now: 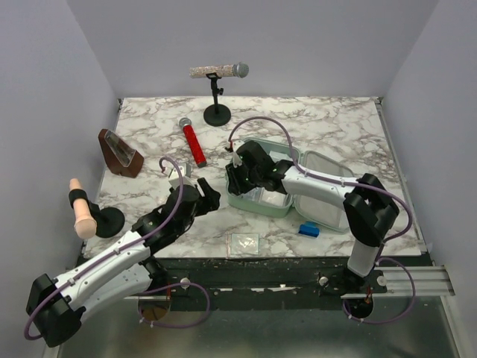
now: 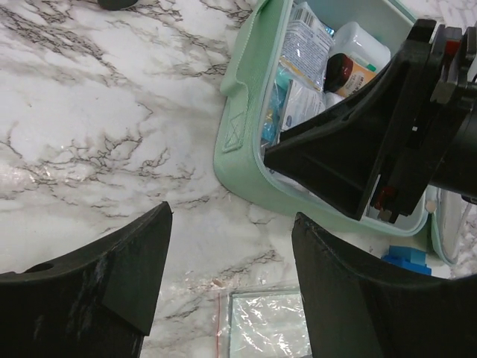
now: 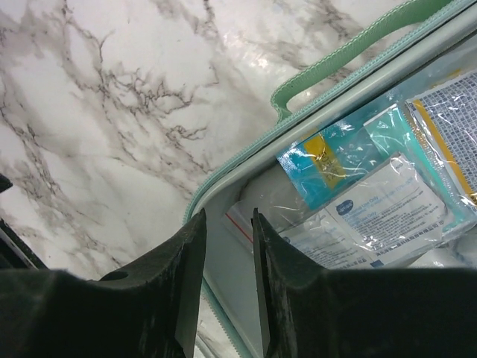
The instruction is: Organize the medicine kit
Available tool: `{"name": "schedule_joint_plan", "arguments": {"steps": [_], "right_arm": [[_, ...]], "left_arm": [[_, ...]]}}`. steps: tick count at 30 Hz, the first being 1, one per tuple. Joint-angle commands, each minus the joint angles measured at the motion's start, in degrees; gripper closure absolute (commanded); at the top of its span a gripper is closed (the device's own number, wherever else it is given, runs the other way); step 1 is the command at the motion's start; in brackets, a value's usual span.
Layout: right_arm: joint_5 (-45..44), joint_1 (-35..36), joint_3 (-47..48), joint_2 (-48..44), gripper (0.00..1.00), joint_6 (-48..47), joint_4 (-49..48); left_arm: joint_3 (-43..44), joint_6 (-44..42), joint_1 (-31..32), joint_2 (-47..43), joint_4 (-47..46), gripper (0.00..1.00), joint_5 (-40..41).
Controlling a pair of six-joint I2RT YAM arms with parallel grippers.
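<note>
The kit point(image 1: 324, 164) lies open on the tabletop point(image 1: 328, 119), packed with sachets point(image 3: 350, 160) and a bottle point(image 2: 350, 74). The right tool point(image 3: 229, 224) hangs at the kit's left wall, its fingers drawn to a narrow slit with the wall's pale inside showing between them — whether they pinch it cannot be told. The left tool point(image 2: 232, 224) hovers wide open and empty over bare marble. The kit sits ahead of it and to its right, with a clear bag point(image 2: 268, 324) just beneath it and a blue box point(image 2: 406, 259) farther right by the kit's corner.
</note>
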State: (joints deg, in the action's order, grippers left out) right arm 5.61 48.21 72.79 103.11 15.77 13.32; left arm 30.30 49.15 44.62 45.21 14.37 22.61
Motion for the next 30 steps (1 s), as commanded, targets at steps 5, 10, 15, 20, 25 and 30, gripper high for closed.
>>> {"name": "schedule_joint_plan", "arguments": {"steps": [5, 10, 15, 20, 25, 30], "right_arm": [[-2.3, 3.1, -0.7, 1.0, 0.59, 0.4, 1.4], [-8.5, -0.2, -1.0, -8.1, 0.57, 4.4, 2.5], [-13.9, -2.1, -2.3, -19.5, 0.51, 4.2, 6.7], [-19.8, -3.6, -9.2, -29.4, 0.44, 8.5, 12.2], [-18.6, -6.4, -19.3, -38.8, 0.40, 12.8, 14.2], [-16.8, -6.5, -25.0, -45.5, 0.39, 14.2, 15.3]], "left_arm": [[-0.9, 2.2, -0.3, -2.5, 3.6, 0.24, 5.3], [-0.5, 2.7, -0.4, -2.7, 4.3, 0.16, 7.6], [-0.8, -2.4, -2.0, -1.3, -3.9, 0.01, 3.3], [8.3, -8.6, -6.8, 13.8, -8.3, 0.01, -8.3], [19.4, -14.0, -7.5, 28.2, -7.8, 0.02, -11.3], [28.2, -18.8, -7.7, 39.2, -1.6, 0.02, -7.0]]}}
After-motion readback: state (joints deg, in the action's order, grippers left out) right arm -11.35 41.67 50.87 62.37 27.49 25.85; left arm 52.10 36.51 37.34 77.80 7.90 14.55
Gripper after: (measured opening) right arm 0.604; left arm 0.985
